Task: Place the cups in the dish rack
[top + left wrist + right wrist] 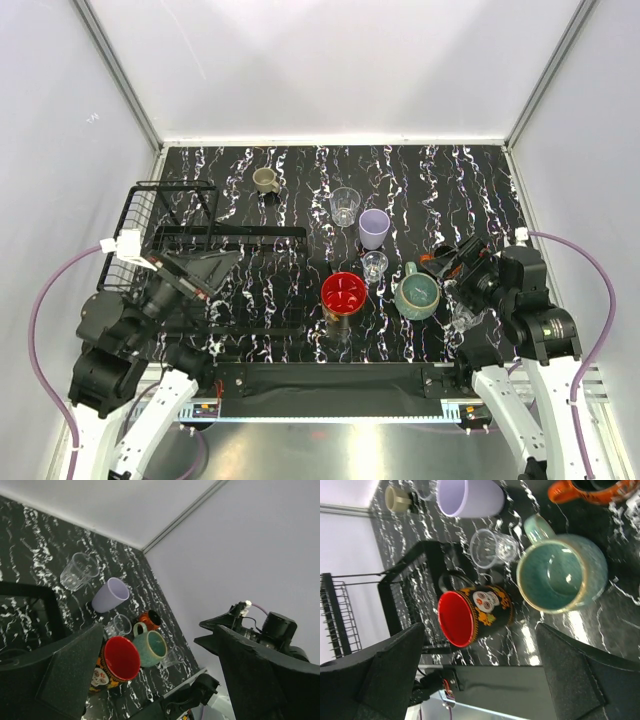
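Well, start at your left: the dish rack [232, 232] sits on the left part of the black marbled table [470, 190], with its wire basket end at the far left and its flat tray stretching right. Every cup you can see stands outside it.

Your left gripper [160, 629] hangs over the tray with its jaws spread wide and nothing between them. That arm rises from its base at the near-left corner and points its fingers right, toward the cups. The closest one, the red cup [343, 292], stands upright just beside the tray's right edge, apart from those fingers.

The olive mug [265, 180] stands alone beyond the rack, near the table's far edge. Further right you find a clear glass [345, 205], then the lavender cup [374, 228], with a small clear glass [374, 265] just in front of it. The teal mug [417, 296] stands upright just right of the red cup.

Your right gripper [480, 627] is likewise spread wide and holds nothing. From above it sits just right of the teal mug and over a dark mug [585, 490] with orange on it, fingers pointing left, the arm folded back toward the right edge. Its camera sees the red cup and teal mug beyond the fingertips. One more glass [465, 320] sits close against that arm; you cannot tell whether it is upright.
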`<state>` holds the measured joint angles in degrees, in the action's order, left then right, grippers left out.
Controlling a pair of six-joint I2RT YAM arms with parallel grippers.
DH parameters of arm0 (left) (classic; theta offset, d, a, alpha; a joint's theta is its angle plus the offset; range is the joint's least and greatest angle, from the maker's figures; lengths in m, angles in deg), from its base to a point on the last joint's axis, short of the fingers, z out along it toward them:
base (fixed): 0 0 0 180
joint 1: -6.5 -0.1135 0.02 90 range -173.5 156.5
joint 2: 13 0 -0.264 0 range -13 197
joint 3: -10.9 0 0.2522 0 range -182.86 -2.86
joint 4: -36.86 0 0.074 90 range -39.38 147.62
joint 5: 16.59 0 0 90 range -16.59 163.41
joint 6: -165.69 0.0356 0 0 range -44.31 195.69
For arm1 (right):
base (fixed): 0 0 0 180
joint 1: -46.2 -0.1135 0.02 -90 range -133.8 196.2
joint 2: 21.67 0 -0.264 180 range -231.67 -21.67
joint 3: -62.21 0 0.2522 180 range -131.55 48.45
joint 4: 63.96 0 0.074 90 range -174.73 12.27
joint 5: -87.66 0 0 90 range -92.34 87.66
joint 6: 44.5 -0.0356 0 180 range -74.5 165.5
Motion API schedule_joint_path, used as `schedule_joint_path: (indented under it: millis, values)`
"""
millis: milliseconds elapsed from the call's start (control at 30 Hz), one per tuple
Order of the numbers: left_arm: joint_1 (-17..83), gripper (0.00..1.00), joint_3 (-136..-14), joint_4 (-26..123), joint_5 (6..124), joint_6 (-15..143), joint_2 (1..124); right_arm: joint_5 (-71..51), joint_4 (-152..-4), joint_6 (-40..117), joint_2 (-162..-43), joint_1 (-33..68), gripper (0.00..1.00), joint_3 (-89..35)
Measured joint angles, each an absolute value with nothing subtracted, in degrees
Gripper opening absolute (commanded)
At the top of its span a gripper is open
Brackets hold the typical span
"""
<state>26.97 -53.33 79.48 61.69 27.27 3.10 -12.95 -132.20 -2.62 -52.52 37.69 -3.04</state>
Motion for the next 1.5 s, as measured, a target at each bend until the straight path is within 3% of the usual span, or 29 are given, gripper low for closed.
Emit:
schedule_joint_path:
  millis: [100,267,467,567,767,833,1133,1500]
  values:
    - [26.95,0.99,-54.73,83.24,61.54,28.05,5.89,-12.64,-134.56,-1.97,-52.21,37.69,1.0,-2.84]
    - [29.35,0.99,-60.96,85.08,60.81,30.04,21.7,-13.02,-134.65,2.69,-51.03,37.69,1.0,-2.97]
    - [50.03,0.99,-68.07,90.54,75.31,32.88,39.86,-16.21,-136.18,7.43,-57.88,37.69,1.0,-5.73]
    - [57.42,0.86,-72.87,90.12,81.14,33.87,49.08,-18.96,-136.58,9.53,-62.66,37.69,1.0,-6.38]
    - [65.0,0.79,-76.9,91.41,90.78,35.35,62.22,-22.24,-137.6,12.55,-64.5,37.69,1.0,-6.4]
    - [65.96,0.7,-76.98,91.7,91.98,35.31,66.09,-22.57,-138.32,13.71,-64.74,37.69,1.0,-6.45]
    - [66.51,0.6,-75.91,91.61,94.39,35.14,73.06,-23.11,-140.84,16.87,-66.6,37.65,1.0,-6.62]
    - [68.08,0.58,-69.99,90.26,94.67,34.02,75.24,-23.42,-140.36,17.2,-69.11,33.49,1.0,-6.62]
